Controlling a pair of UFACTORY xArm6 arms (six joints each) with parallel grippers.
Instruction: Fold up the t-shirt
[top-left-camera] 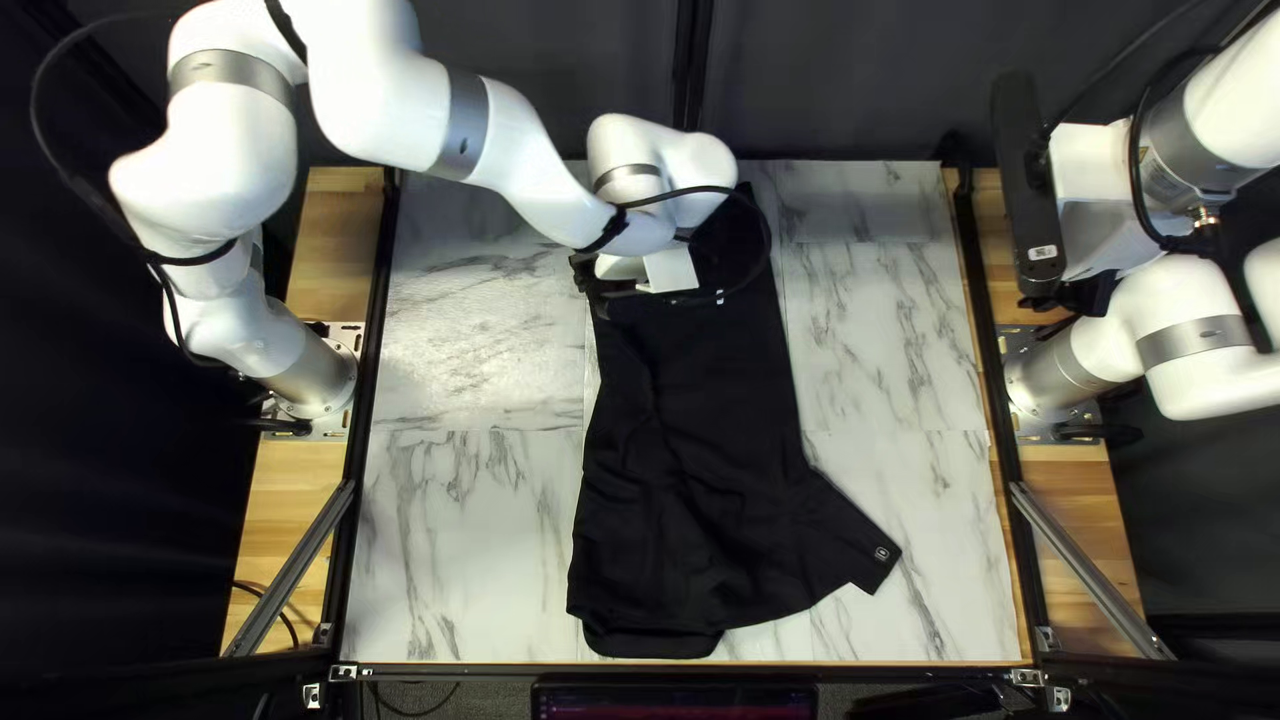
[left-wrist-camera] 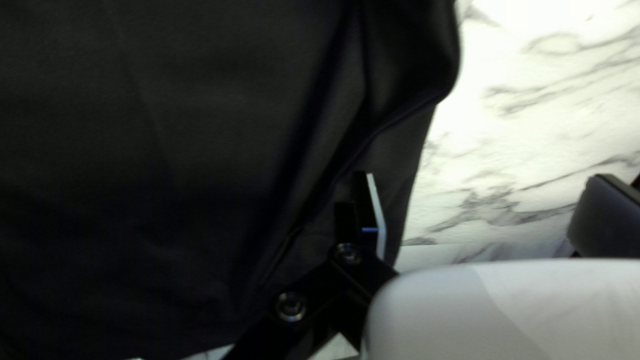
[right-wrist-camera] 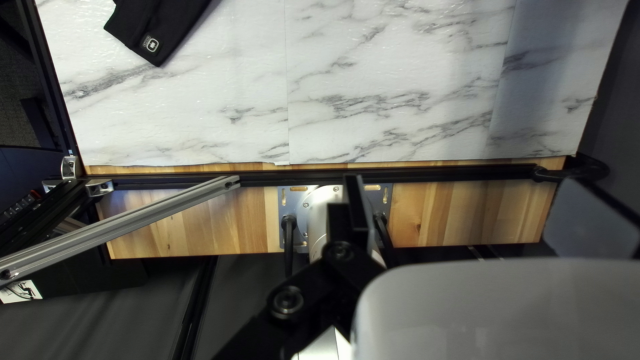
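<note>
A black t-shirt [top-left-camera: 694, 440] lies lengthwise over the middle of the table, its upper part under my left arm in the top left view. One sleeve [top-left-camera: 847, 534] sticks out toward the near right. My left gripper [top-left-camera: 667, 271] is low over the shirt's far part, its fingertips hidden there. In the left wrist view, my left gripper [left-wrist-camera: 479, 213] is open, one finger over black cloth [left-wrist-camera: 167, 133] near its edge, marble beyond. My right gripper [top-left-camera: 1096, 294] is raised over its own base; in the right wrist view, that gripper [right-wrist-camera: 453, 213] is open, holding nothing.
The marble-patterned table top [top-left-camera: 467, 534] shows on both sides of the shirt. Black rails [top-left-camera: 370, 400] run along its left and right edges, with slanted metal bars [top-left-camera: 1087, 567] at the near corners. A dark curtain hangs behind.
</note>
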